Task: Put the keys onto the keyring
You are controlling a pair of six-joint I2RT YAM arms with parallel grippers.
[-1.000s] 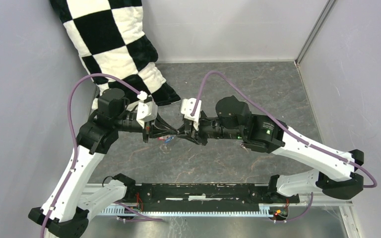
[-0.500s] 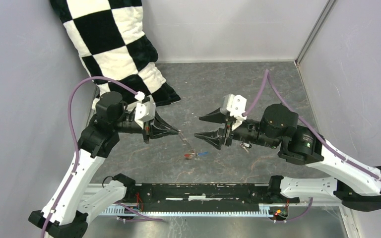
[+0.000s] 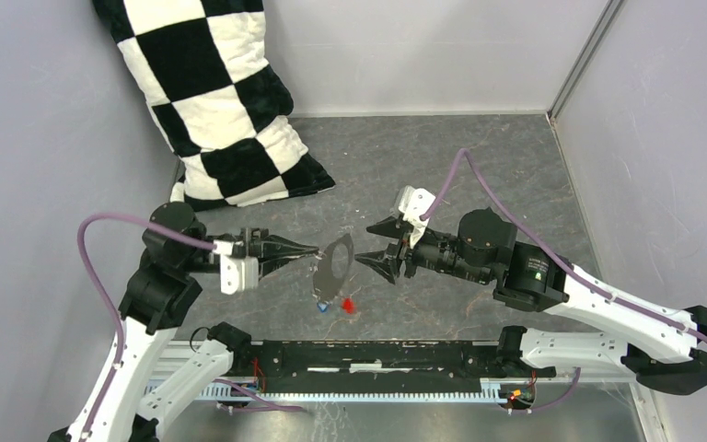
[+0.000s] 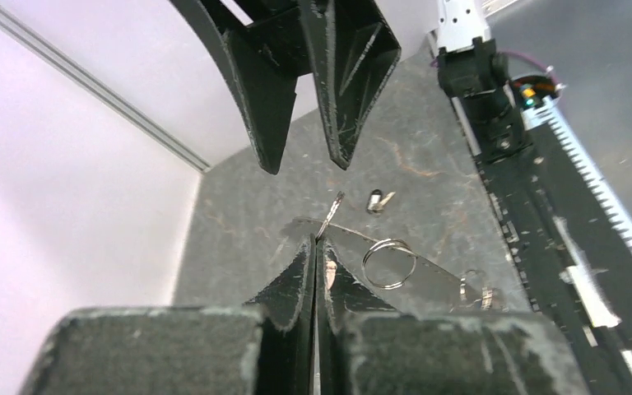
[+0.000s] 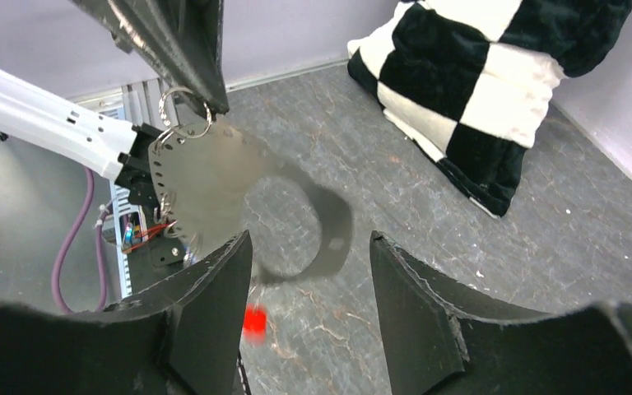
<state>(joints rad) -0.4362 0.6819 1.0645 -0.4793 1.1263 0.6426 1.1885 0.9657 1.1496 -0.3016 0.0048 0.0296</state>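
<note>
Left hand (image 3: 311, 249): clenched on keyring (image 5: 206, 177) edge.
Right hand (image 3: 365, 244): I see it released, just beside keyring.
Keys (image 3: 348, 304): red, blue, toward near edge.

Counter (image 3: 479, 157): dark grey, marbled, veined. Walls (image 3: 405, 46): plain pale lilac-grey panels, evenly lit. Far-right corner: metal strip (image 3: 585, 55), apparently aluminium. Far-left corner: black-and-white chequered cushion (image 3: 212, 101), leaning against wall.

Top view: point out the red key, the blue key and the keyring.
red key (image 3: 348, 304), top view, on its red head.
blue key (image 3: 323, 307), top view, on its blue head.
keyring (image 3: 329, 284), top view, on the lower part of its flat grey metal body.
</note>
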